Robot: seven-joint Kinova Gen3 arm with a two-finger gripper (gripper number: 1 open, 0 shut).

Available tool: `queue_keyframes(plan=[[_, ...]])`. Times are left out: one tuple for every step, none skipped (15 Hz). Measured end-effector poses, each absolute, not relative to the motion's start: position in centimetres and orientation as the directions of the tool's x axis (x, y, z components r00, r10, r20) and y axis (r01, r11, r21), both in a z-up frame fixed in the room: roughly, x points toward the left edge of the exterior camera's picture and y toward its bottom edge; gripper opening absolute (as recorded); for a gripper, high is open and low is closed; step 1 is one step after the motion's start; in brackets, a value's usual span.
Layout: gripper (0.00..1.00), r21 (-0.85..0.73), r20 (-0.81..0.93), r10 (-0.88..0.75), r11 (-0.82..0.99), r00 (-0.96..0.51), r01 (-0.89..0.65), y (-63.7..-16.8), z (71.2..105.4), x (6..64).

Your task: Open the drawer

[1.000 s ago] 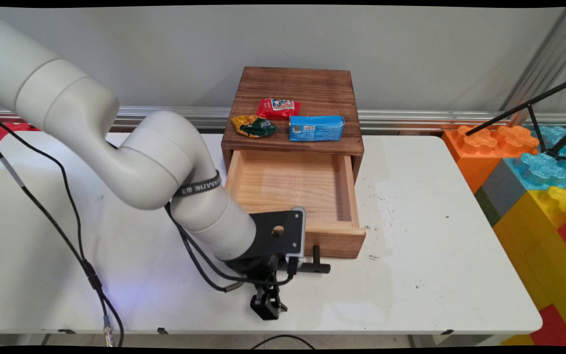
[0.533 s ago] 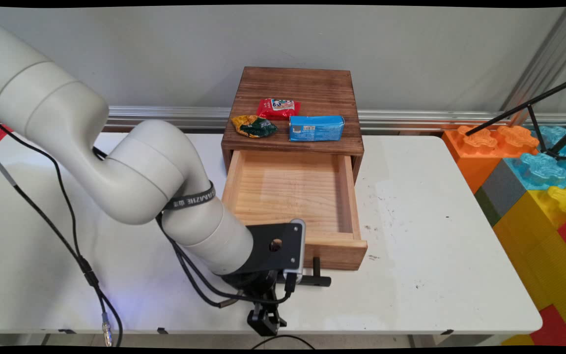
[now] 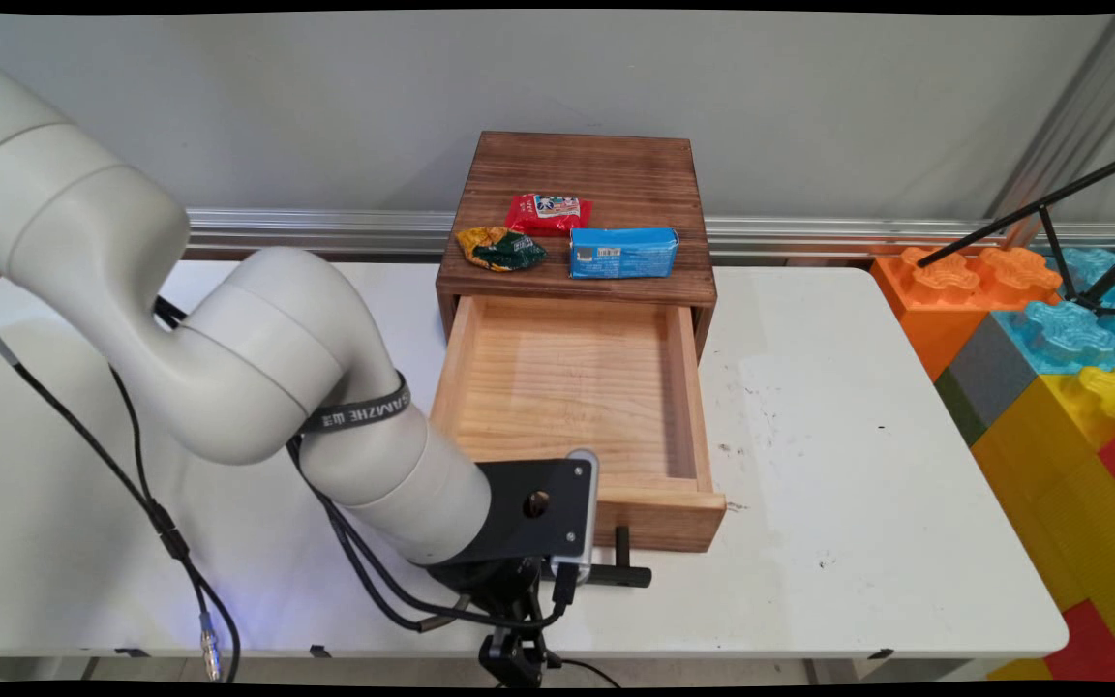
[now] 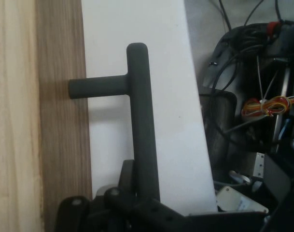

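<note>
Gripping cylindrical black handle (image 4: 141, 121), wooden drawer (image 3: 577, 387)

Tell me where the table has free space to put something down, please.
Free: the white table right of the open drawer, toward the toy blocks. The drawer's inside is bare. Crowded: the cabinet top, with three snack packets; and the near edge by the T-handle, where the gripper is.

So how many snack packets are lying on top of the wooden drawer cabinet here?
3, all near the top's front edge: a red packet furthest back, a crumpled yellow-green packet at front left, and a blue rectangular packet at front right. The open drawer holds none.
</note>
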State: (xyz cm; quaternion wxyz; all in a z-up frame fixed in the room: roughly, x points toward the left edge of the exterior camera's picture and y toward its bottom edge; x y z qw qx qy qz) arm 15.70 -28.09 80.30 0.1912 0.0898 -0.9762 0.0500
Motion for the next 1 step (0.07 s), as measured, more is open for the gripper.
queue_keyframes(plan=[[1.00, -0.064, 0.383, -0.155, 0.979, -0.911, -0.193, -27.97, 80.37, 15.73]])
